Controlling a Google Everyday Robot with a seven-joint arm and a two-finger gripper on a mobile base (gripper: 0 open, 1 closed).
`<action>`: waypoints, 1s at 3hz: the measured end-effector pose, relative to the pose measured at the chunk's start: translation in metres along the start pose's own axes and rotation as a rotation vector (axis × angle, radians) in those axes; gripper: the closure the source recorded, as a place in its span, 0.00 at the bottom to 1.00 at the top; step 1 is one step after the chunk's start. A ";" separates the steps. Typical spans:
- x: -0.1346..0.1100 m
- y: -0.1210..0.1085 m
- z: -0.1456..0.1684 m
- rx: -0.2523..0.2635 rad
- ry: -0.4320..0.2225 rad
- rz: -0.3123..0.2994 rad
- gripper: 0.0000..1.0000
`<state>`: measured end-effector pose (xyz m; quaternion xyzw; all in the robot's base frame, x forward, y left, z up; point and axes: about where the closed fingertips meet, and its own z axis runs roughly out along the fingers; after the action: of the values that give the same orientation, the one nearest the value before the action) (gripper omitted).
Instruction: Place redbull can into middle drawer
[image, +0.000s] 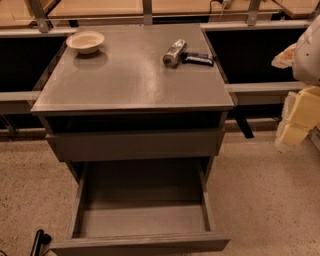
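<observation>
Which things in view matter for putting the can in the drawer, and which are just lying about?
Job:
can, on its side on the cabinet top
drawer, pulled open, low down
hand, at the right edge, away from the can

Lying about:
bowl, back left
packet, beside the can

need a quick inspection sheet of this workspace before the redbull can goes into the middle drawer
surface: grey cabinet top, flat and glossy
job's things: redbull can lying on its side at the back right of the top; middle drawer pulled out, nothing in it
clutter: pale bowl upright at back left; dark packet beside the can, contact unclear
grippers: claw at the right edge, off the cabinet's side, apart from the can
cables: a cord at the top edge, behind the cabinet
surroundings: speckled floor; dark object at lower left, cannot tell what it is
</observation>
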<state>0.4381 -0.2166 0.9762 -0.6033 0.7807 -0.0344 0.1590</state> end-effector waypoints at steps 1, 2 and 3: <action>0.000 0.000 0.000 0.000 0.000 0.000 0.00; -0.023 -0.030 0.011 0.119 -0.008 -0.175 0.00; -0.057 -0.056 0.020 0.255 -0.017 -0.388 0.00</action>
<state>0.5088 -0.1745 0.9828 -0.7172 0.6383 -0.1577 0.2308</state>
